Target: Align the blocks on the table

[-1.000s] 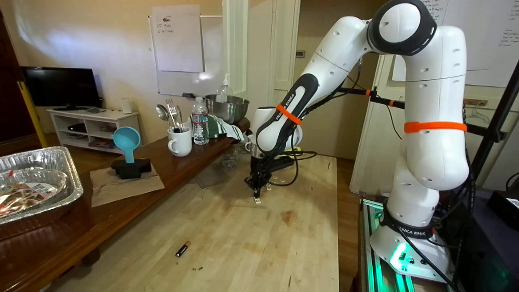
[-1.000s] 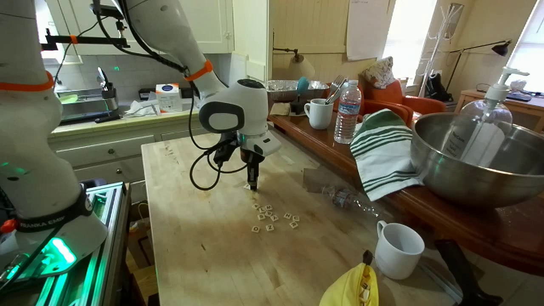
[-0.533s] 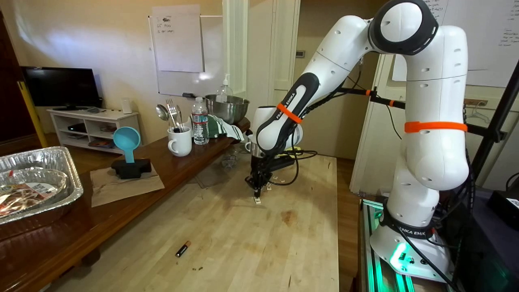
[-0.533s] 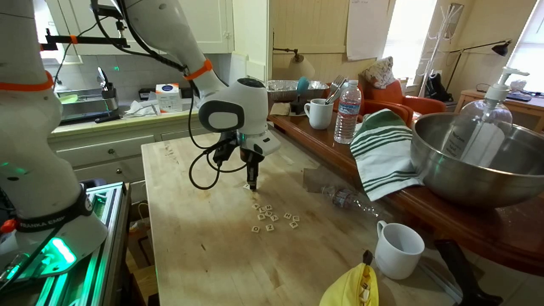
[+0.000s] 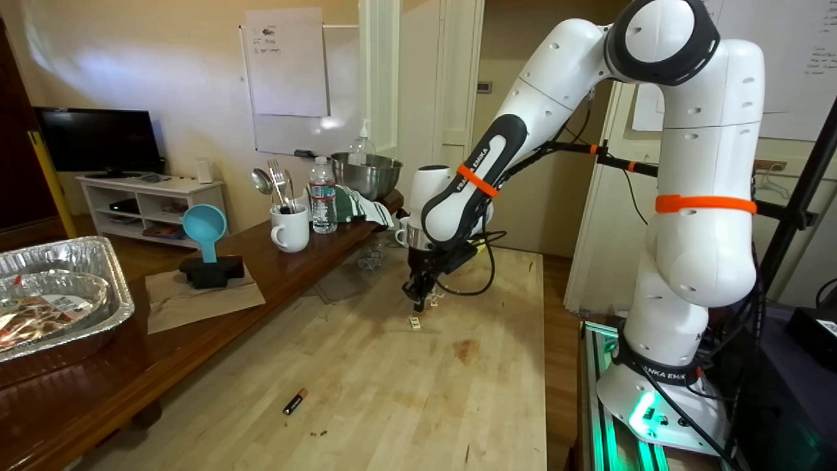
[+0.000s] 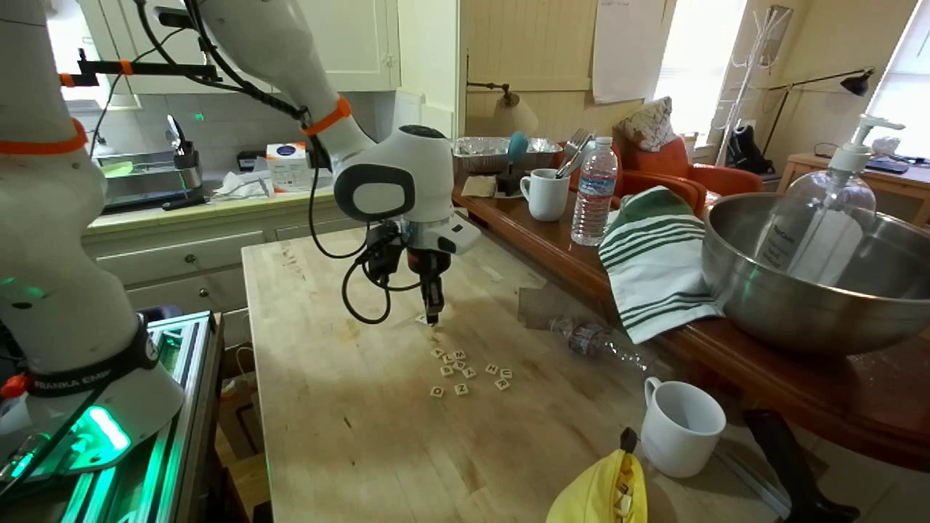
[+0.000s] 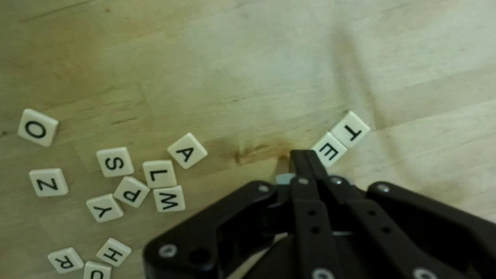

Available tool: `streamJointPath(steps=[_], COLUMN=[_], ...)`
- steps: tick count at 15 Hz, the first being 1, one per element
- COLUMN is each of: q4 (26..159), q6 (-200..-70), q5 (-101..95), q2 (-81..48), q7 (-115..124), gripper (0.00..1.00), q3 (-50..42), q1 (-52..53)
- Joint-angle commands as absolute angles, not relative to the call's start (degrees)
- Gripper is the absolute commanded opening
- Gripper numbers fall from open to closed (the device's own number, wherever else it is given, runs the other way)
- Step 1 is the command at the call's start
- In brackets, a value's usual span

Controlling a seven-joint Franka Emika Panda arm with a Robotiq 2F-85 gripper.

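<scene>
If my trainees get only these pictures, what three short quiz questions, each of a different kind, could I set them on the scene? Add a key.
1. Short answer: in the wrist view, which visible tile lies right beside the E tile?
2. True or false: the gripper is shut.
3. Multiple choice: what colour are the stripes on the white towel?
a) red
b) green
c) black

Key:
1. The T tile.
2. True.
3. b
</scene>
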State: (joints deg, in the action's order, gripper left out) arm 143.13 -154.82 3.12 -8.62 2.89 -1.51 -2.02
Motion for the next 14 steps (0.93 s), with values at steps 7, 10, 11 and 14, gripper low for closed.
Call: streamJointPath(steps=[7, 10, 11, 14], q4=[145.9, 145.7, 145.4, 144.9], q6=[-155.4, -156.8, -156.9, -158.2], q5=[-15.8, -18.8, -20.3, -25.5], q2=[-5.6, -6.5, -6.8, -7.8], q7=[-12.2, -19.1, -21.0, -23.4], gripper=[0.0, 0.0, 0.0, 0.0], q3=[-4.0, -4.2, -4.4, -5.4], q1=[-3.1, -3.7, -3.8, -4.1])
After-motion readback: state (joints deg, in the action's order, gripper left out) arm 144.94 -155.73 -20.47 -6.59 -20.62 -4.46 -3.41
